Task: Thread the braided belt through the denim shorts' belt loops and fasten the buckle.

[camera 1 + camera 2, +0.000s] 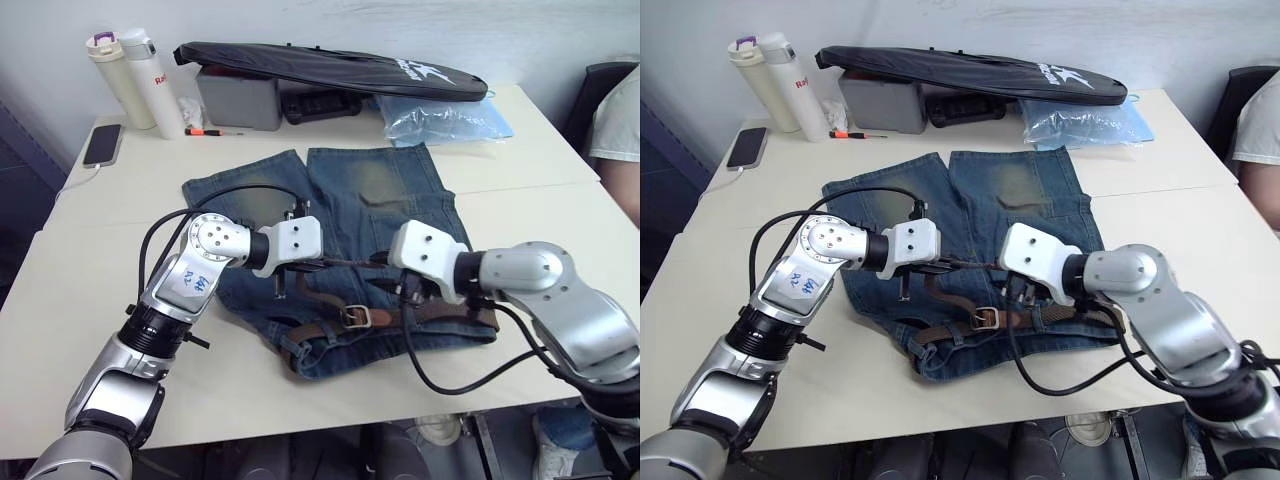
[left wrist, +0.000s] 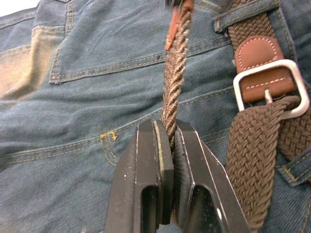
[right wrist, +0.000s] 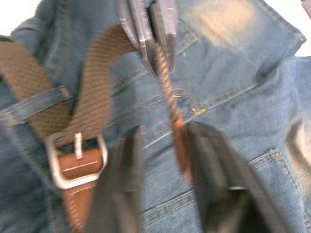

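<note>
The denim shorts lie flat on the table, waistband toward me. The braided belt runs along the waistband under a belt loop, and its silver buckle rests mid-waistband with the strap passing through it. The belt's free end rises off the denim. My left gripper is shut on this strap, just below its leather tip. My right gripper faces the left one from the right, open, with the leather tip between its fingers.
At the table's back stand two bottles, a phone, a grey box, a long black bag and a clear blue plastic bag. A person sits at the far right.
</note>
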Motion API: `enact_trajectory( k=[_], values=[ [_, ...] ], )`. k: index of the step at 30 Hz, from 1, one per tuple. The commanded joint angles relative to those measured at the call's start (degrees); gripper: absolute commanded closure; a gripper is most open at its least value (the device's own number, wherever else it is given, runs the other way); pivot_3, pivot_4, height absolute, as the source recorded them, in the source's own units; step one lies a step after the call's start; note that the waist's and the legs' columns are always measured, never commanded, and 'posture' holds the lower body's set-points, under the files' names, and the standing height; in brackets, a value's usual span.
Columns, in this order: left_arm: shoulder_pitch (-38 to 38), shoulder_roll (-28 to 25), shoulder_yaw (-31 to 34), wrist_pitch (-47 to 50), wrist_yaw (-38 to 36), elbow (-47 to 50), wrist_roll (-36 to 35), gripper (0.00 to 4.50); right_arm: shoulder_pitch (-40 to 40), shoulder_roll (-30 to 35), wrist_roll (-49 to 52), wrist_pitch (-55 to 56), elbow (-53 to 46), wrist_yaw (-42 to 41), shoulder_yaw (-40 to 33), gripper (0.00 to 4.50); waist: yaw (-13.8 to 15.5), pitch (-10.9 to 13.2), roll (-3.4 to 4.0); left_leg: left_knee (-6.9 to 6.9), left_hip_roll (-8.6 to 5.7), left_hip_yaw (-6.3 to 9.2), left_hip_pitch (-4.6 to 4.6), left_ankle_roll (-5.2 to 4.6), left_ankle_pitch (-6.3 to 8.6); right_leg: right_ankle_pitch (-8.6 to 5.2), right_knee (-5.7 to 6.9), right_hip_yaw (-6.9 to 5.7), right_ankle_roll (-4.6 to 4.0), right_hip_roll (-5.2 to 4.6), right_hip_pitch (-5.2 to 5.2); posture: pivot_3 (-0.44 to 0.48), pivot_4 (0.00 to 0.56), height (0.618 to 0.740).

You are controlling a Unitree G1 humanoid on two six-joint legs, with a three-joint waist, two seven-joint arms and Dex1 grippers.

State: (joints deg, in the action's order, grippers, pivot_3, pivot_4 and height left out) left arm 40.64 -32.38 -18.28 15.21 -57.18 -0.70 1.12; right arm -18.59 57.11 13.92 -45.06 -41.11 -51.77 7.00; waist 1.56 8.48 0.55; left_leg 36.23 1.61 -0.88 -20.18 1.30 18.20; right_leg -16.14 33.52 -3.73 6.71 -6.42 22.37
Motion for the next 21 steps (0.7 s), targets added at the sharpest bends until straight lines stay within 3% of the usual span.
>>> enact_trajectory(
  k=[1,11,21],
  values=[
    [0.29,-0.75,1.5,-1.7,0.4,0.31,0.32,4.5,5.52,1.34,-3.56,4.43,-4.06,1.9,0.38,0.1,0.0,0.0,-0.03,0.0,0.0,0.0,0.01,0.01,-0.01,0.0,0.0,0.0,0.0,0.0,0.0,0.0,0.15,0.74],
    [3.18,-0.46,0.86,-3.91,-0.89,-3.05,1.05,4.5,8.81,-3.55,-22.63,19.94,4.63,11.24,12.77,0.1,-0.02,-0.04,-0.04,0.12,0.0,-0.08,0.05,0.01,-0.02,0.0,0.1,0.09,0.0,0.01,0.0,0.0,0.15,0.74],
    [4.34,-1.04,1.24,-3.77,-2.09,-4.08,1.42,4.5,9.68,-7.62,-27.06,24.93,7.37,13.11,11.69,0.1,-0.14,-0.07,-0.06,0.17,0.0,-0.09,0.06,0.07,-0.06,0.0,0.13,0.1,0.0,0.02,-0.02,0.0,0.15,0.74]
  ],
)
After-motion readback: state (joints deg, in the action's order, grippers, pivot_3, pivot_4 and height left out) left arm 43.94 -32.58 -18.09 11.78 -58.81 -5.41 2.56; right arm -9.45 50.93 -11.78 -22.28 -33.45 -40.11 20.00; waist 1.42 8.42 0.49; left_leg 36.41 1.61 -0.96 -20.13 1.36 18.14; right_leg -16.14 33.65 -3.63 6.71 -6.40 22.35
